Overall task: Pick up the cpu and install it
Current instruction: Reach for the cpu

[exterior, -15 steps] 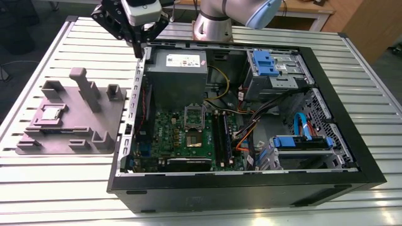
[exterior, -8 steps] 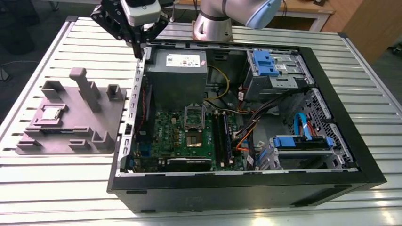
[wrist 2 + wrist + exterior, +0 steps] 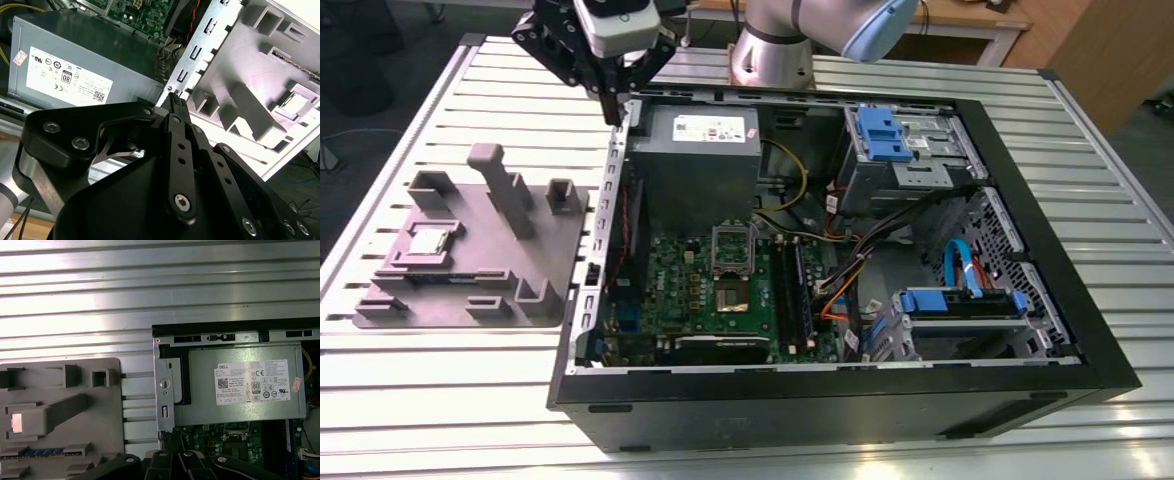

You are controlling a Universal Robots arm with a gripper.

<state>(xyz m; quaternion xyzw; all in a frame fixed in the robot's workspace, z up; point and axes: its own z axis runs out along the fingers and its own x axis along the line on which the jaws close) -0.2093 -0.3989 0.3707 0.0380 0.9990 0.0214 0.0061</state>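
In exterior view, gripper (image 3: pixel 615 100) sits upper left of frame, at the edge of the open PC case (image 3: pixel 827 410), beside grey power supply (image 3: pixel 698 165). Fingers pinched together w/ nothing betw. them. Cpu (image 3: pixel 430 240) lies flat in grey tray (image 3: pixel 540 290), mid-left of frame, well apart from gripper.

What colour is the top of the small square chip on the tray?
Silver-grey metal. The small flat square cpu shows best in the exterior view.
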